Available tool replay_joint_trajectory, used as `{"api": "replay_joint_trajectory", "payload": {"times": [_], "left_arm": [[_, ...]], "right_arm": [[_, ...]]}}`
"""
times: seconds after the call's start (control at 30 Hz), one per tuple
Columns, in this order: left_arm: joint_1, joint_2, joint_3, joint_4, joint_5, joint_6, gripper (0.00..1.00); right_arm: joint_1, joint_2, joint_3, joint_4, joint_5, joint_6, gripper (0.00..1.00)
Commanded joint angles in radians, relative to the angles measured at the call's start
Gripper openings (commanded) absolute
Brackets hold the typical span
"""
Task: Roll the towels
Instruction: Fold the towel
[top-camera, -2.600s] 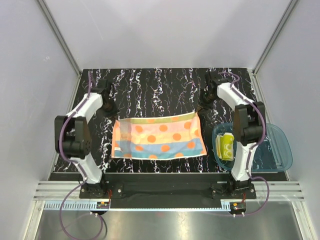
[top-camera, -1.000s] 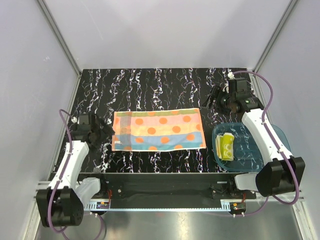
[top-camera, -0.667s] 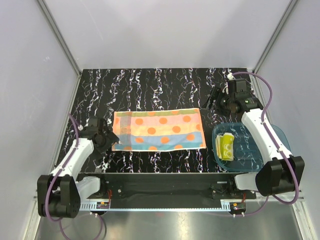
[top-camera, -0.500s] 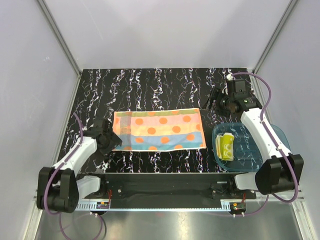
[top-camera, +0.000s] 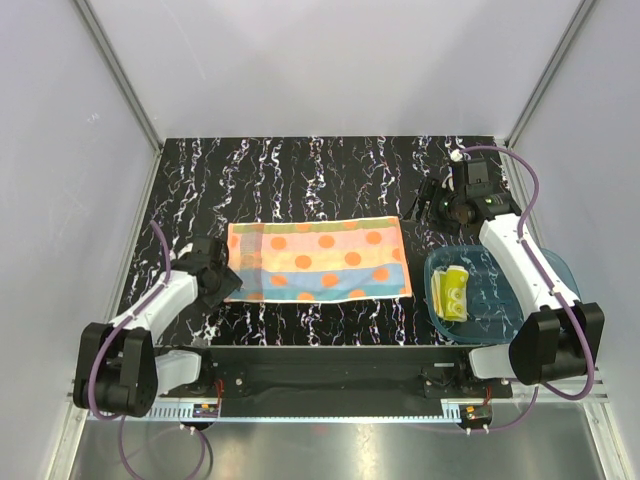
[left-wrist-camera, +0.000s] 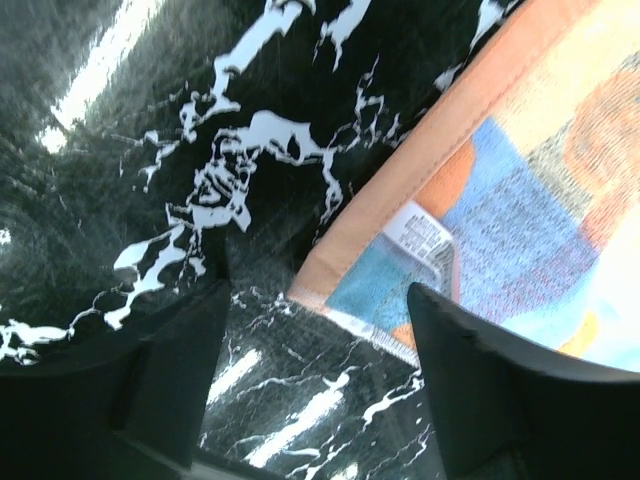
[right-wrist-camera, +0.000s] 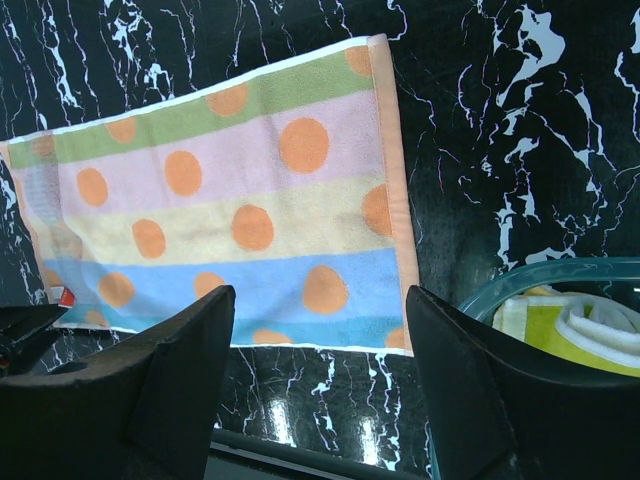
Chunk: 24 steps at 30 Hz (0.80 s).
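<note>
A towel (top-camera: 318, 260) with pastel stripes and orange dots lies spread flat on the black marbled table. A yellow towel (top-camera: 452, 292) sits rolled up in the blue tray (top-camera: 545, 300). My left gripper (top-camera: 228, 285) is low at the striped towel's near-left corner. In the left wrist view that gripper (left-wrist-camera: 315, 370) is open, and the towel's corner (left-wrist-camera: 340, 290) with its white label lies just ahead of the gap. My right gripper (top-camera: 425, 200) hangs open above the table off the towel's far-right corner. Its wrist view shows the towel (right-wrist-camera: 240, 210) and the yellow towel (right-wrist-camera: 570, 330).
The translucent blue tray (right-wrist-camera: 540, 275) stands at the table's right edge, near the right arm's base. Grey walls close in the table on three sides. Bare black table lies behind the striped towel.
My left arm has swung in from the table's left edge to the striped towel's near-left corner, and its jaws have narrowed a little. The right arm has barely moved.
</note>
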<state>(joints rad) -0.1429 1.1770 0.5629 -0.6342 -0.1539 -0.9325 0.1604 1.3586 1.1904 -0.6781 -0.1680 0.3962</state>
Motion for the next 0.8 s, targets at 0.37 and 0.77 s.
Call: {"api": "replay_joint_trajectory", "payload": {"times": [0.37, 0.77], "left_arm": [[-0.003, 0.033, -0.009, 0.107, -0.030, 0.018, 0.35], [0.103, -0.005, 0.037, 0.059, -0.036, 0.067, 0.00]], "right_arm": [[-0.004, -0.016, -0.008, 0.005, 0.001, -0.010, 0.77], [-0.004, -0.009, -0.084, -0.002, -0.034, 0.038, 0.75]]}}
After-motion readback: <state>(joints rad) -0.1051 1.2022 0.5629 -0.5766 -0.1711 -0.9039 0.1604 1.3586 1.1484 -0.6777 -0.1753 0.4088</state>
